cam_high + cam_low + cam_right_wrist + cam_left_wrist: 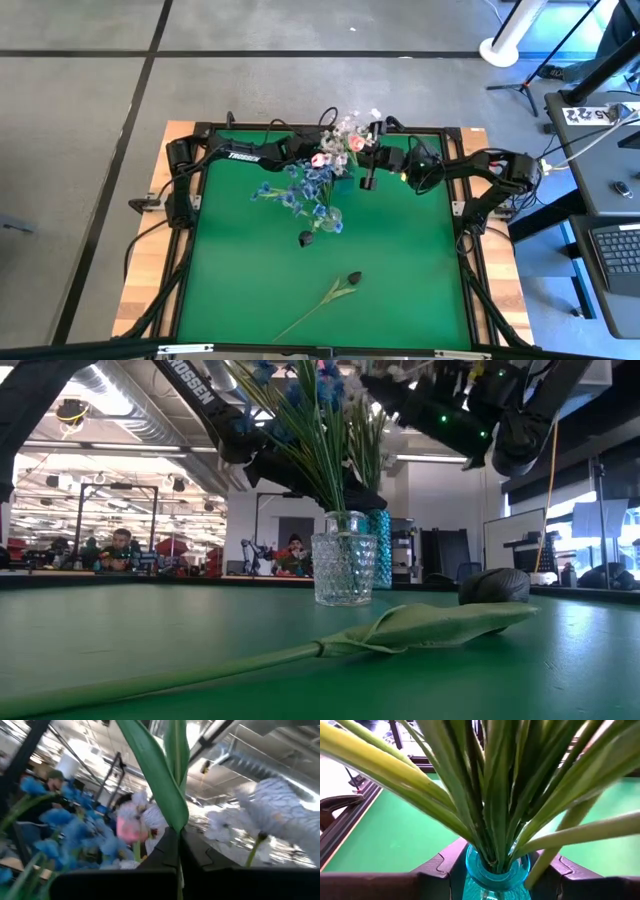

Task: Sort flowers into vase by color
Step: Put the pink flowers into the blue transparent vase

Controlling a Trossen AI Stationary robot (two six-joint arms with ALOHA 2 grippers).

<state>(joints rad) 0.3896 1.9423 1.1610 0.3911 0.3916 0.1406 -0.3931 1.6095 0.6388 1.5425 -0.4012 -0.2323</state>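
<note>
A teal vase [496, 869] full of green stalks [485, 795] stands at the table's far middle, with pink tulips [320, 158] and white blossoms [350, 125] above it. My left gripper [497, 882] is closed around its neck. My right gripper [178, 845], just right of the bouquet, is shut on a leafy green stem [176, 750] whose bloom I cannot make out. Nearer stands a clear glass vase [342, 570] of blue blossoms [300, 195]. A near-black tulip [352, 278] lies flat on the near half of the table. My left gripper pinches the teal vase just below its rim [470, 870] between its two fingers [432, 872], coming almost level from the table's left. The vase stands upright; its base [380, 582] seems to rest on the table. My right gripper pinches the stem beside its long leaf [172, 815] between its two shut fingers [200, 855]. The fingers slant upward from the table's right. The leaf and stem rise above the fingers; the stem's lower part is hidden by the gripper.
The lying tulip's stalk and leaf [400, 628] run toward the near left edge. A black frame [465, 250] borders the green table. People sit in the room beyond the far edge [120, 550]. Bare green cloth lies at left [230, 270] and right [420, 260].
</note>
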